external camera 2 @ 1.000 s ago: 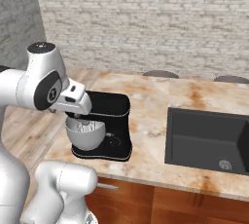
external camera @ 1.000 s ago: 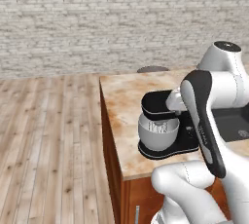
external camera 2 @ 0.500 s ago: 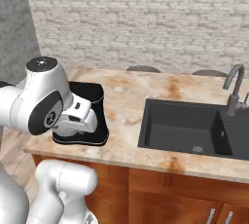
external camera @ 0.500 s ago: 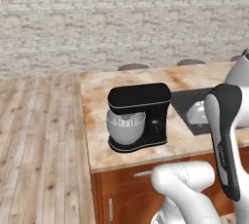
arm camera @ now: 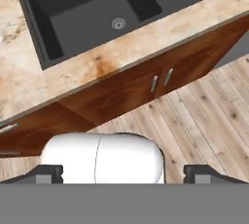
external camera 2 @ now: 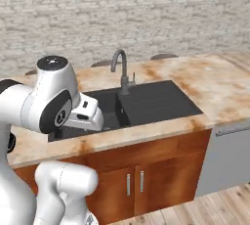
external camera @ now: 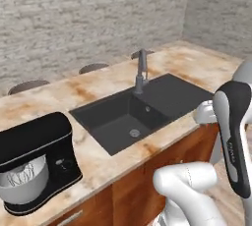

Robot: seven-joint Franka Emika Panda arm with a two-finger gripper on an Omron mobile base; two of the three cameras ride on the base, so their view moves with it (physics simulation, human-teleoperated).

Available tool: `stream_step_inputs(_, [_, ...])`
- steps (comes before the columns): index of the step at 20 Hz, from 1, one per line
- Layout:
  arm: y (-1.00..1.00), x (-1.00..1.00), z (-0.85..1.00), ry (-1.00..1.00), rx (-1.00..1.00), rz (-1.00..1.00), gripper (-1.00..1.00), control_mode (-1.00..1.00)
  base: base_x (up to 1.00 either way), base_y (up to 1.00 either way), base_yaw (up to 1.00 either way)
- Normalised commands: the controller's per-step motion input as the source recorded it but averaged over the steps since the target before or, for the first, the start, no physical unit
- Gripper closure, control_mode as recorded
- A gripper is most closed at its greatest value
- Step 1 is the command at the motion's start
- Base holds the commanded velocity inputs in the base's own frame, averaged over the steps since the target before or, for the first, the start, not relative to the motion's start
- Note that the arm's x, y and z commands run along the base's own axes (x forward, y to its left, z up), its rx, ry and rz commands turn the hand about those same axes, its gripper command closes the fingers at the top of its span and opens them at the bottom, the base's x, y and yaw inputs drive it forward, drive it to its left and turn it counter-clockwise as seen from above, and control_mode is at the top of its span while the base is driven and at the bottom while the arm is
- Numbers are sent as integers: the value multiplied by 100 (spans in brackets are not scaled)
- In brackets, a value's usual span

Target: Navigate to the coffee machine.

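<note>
Mixer (external camera: 33, 163) beside sink (external camera: 140, 109) in left base view alone; jaws spread wide, empty.

No readable text, label, brand, number or sign on anything in view.

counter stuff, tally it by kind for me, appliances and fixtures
stand mixer: 1
sink basin: 1
faucet: 1
total: 3
</note>
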Motion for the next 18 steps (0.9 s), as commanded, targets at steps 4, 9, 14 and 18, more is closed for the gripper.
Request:
stream_step_inputs(4, [0, 0, 0, 0, 0, 0, -100, 100, 0, -23, -95])
stream_step_inputs(9, [0, 0, 0, 0, 0, 0, -100, 100, 0, -15, -97])
stream_step_inputs(14, [0, 0, 0, 0, 0, 0, -100, 100, 0, -30, -94])
stream_step_inputs(18, [0, 0, 0, 0, 0, 0, -100, 100, 0, -30, -94])
